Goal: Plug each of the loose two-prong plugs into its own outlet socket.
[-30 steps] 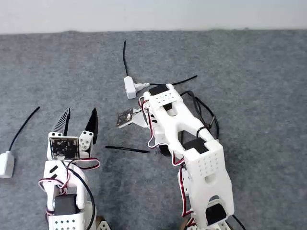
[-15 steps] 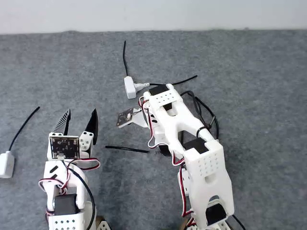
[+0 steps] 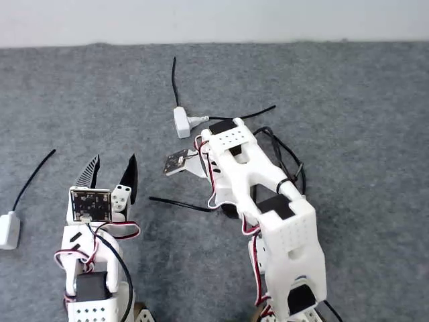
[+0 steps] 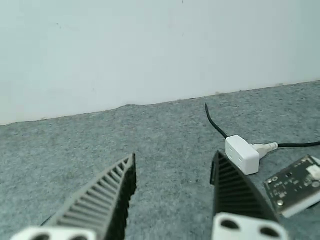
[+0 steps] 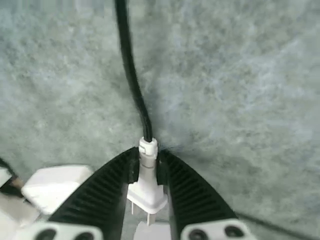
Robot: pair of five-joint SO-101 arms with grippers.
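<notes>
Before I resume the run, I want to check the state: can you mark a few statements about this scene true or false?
1. The left gripper is open. True.
2. The right gripper is empty. False: it is shut on a plug.
3. A socket lies by the high view's left edge. True.
4. The left gripper touches that socket. False: it is well apart from it.
</notes>
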